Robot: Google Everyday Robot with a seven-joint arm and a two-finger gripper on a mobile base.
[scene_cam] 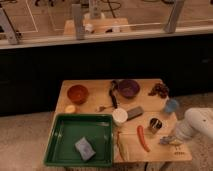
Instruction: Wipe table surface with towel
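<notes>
A small grey-blue folded towel (84,148) lies inside the green tray (60,145) at the front left of the wooden table (95,82). My white arm (197,125) comes in from the right. My gripper (169,141) hangs low over the table's front right corner, just right of a red pepper-like thing (143,138) and below a metal can (154,125). It is far from the towel and holds something small that I can't make out.
An orange bowl (77,93), a purple bowl (128,88), a black utensil (113,94), dark grapes (159,90), a blue cup (171,106), a white cup (119,116) and a grey block (134,113) stand on the table. A dark counter wall runs behind it.
</notes>
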